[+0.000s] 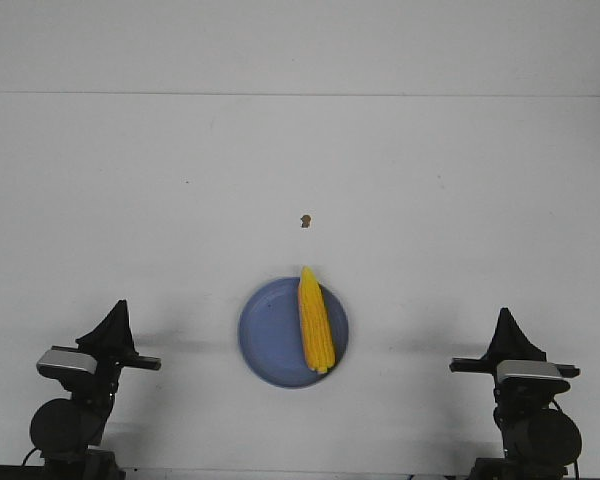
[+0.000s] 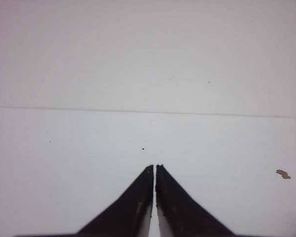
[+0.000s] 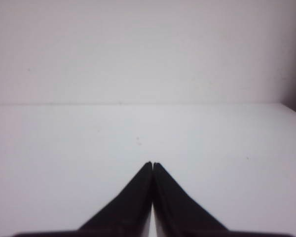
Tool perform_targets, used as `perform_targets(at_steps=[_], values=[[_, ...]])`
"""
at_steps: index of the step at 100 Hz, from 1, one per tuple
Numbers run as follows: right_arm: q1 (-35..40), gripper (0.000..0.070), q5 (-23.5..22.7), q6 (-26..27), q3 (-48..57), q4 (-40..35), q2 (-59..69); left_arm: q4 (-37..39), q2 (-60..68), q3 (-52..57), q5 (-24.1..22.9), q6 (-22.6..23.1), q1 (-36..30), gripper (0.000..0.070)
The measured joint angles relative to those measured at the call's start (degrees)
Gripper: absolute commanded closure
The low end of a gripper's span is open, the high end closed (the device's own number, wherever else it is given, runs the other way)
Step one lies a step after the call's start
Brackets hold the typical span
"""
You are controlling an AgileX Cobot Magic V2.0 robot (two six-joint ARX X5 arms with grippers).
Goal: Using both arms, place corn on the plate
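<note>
In the front view the yellow corn (image 1: 315, 321) lies lengthwise on the right half of the periwinkle-blue plate (image 1: 268, 335), its pointed tip at the far rim. My left gripper (image 1: 116, 312) is at the near left, well apart from the plate, shut and empty. My right gripper (image 1: 505, 320) is at the near right, also apart, shut and empty. In the left wrist view the left gripper (image 2: 155, 167) shows its jaws together over bare white table. In the right wrist view the right gripper (image 3: 152, 164) also shows its jaws together. Corn and plate are out of both wrist views.
A small brown speck (image 1: 305, 219) lies on the white table beyond the plate; it also shows in the left wrist view (image 2: 282, 174). The table's far edge meets a white wall.
</note>
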Motion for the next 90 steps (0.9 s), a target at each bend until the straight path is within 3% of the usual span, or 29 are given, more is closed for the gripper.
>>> perform_targets(at_steps=[32,90], values=[[-0.28,0.0700,-0.85,0.00,-6.93,7.50,-0.02,-0.02,0.00,0.00,0.00,0.00,0.00,0.0687],[-0.28,0.0700,-0.92,0.00,-7.04,8.24,-0.02,0.00,0.00,0.00,0.00,0.00,0.00,0.0688]])
